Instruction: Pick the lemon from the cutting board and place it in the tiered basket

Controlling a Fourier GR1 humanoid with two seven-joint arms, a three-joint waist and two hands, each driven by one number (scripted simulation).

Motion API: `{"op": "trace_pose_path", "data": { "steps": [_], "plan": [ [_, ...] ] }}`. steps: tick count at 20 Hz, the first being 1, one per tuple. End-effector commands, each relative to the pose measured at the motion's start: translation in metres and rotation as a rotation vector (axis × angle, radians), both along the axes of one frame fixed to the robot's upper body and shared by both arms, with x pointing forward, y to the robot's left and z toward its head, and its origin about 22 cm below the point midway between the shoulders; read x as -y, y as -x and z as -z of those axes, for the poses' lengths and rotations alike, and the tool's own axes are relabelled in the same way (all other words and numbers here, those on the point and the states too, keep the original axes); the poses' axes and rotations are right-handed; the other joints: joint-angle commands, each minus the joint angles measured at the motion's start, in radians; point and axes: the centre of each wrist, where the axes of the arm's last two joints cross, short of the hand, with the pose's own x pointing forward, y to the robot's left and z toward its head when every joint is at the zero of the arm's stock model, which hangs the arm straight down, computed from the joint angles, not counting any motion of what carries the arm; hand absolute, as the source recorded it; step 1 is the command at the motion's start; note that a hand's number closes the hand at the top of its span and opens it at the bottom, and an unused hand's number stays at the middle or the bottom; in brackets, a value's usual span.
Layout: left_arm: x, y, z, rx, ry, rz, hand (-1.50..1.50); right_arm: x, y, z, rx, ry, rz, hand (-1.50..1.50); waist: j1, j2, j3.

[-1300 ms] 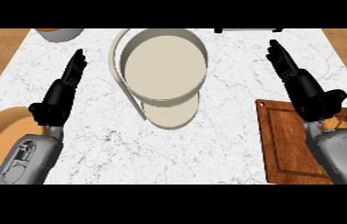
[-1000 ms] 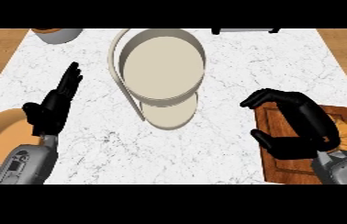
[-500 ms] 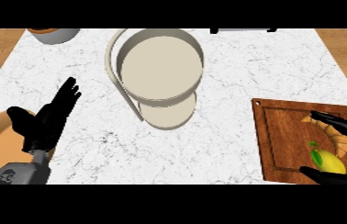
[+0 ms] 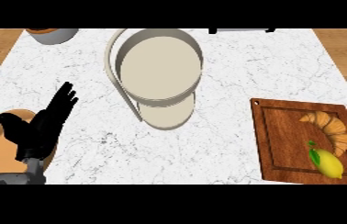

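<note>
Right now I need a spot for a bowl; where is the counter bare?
Bare marble lies between the tiered basket and the cutting board, and below the basket beside the left robot hand. The board's right end is crowded by croissant and lemon.

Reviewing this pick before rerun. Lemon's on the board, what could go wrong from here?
1. The lemon lies right beside the croissant on the cutting board; a grasp may nudge the croissant.
2. The right hand is out of view, so its approach can't be checked.
3. The tiered basket has stacked tiers; the lemon might catch a rim.
</note>
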Motion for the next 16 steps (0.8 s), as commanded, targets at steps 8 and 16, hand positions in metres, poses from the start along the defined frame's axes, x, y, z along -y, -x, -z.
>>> {"op": "trace_pose_path", "data": {
  "steps": [8, 16],
  "plan": [
    [0.004, -0.001, -0.008, 0.021, -0.009, 0.021, 0.00, -0.054, 0.032, -0.023, -0.266, 0.415, 0.004, -1.50, 0.021, 0.010, 0.002],
    [0.013, 0.006, -0.024, 0.024, 0.025, 0.030, 0.00, -0.080, 0.049, 0.019, -0.248, 0.406, 0.153, -1.50, 0.044, 0.011, 0.004]
  ]
}}
